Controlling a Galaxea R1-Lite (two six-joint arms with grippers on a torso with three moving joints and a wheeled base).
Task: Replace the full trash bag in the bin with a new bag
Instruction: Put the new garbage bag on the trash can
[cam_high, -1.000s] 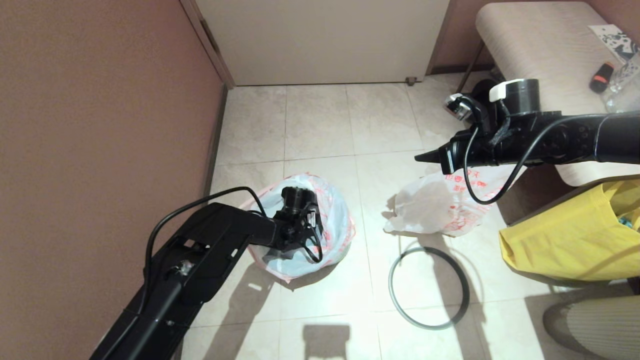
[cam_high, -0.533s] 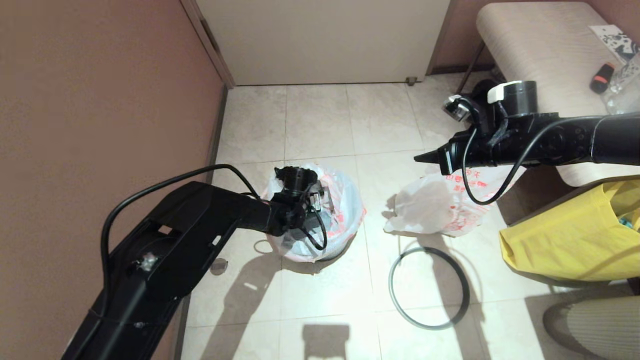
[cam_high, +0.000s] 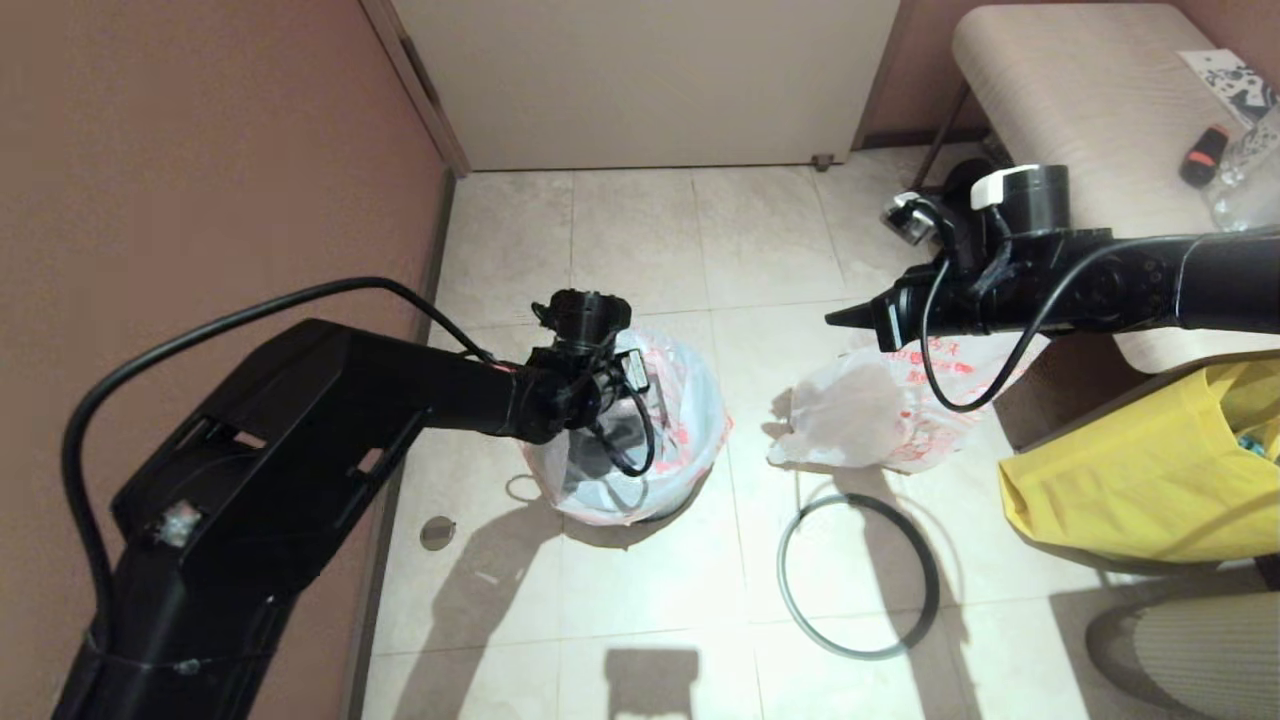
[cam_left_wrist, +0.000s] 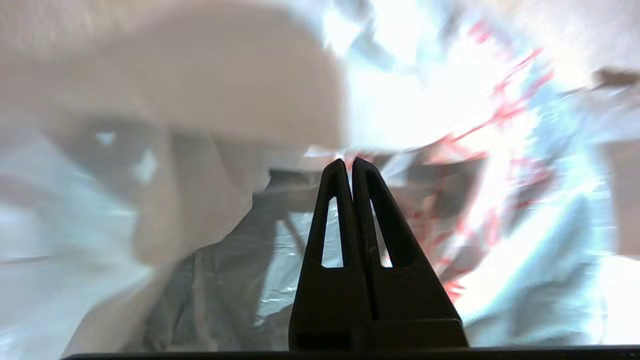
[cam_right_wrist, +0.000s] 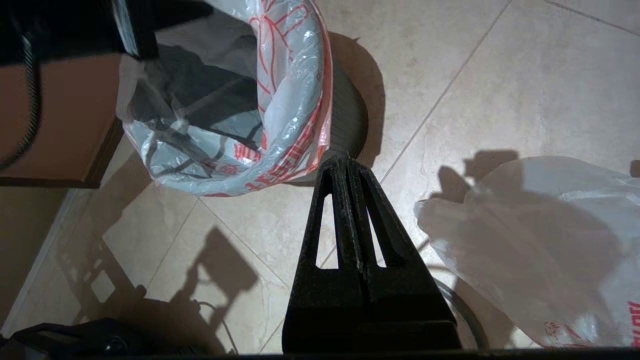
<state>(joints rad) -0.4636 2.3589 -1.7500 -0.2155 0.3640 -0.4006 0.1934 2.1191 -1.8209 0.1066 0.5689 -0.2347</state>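
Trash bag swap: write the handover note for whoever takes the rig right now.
Left gripper: fingers together, down in the mouth of the new bag; whether it pinches plastic cannot be told.
Right gripper: shut, empty, held in the air above the full trash bag.
Things: the new bag is draped over the bin. The full bag lies on the floor tiles right of it. The grey hoop lies flat on the floor, nearer the robot.
Done: full bag out, new bag in.
Left: probably seat the bag, then fit the hoop on the rim.

The bin (cam_high: 668, 505) stands on the floor (cam_high: 640, 240), holding the new bag (cam_high: 680, 420). To its right lies the full trash bag (cam_high: 880, 410); the hoop (cam_high: 858, 575) lies just before that bag.
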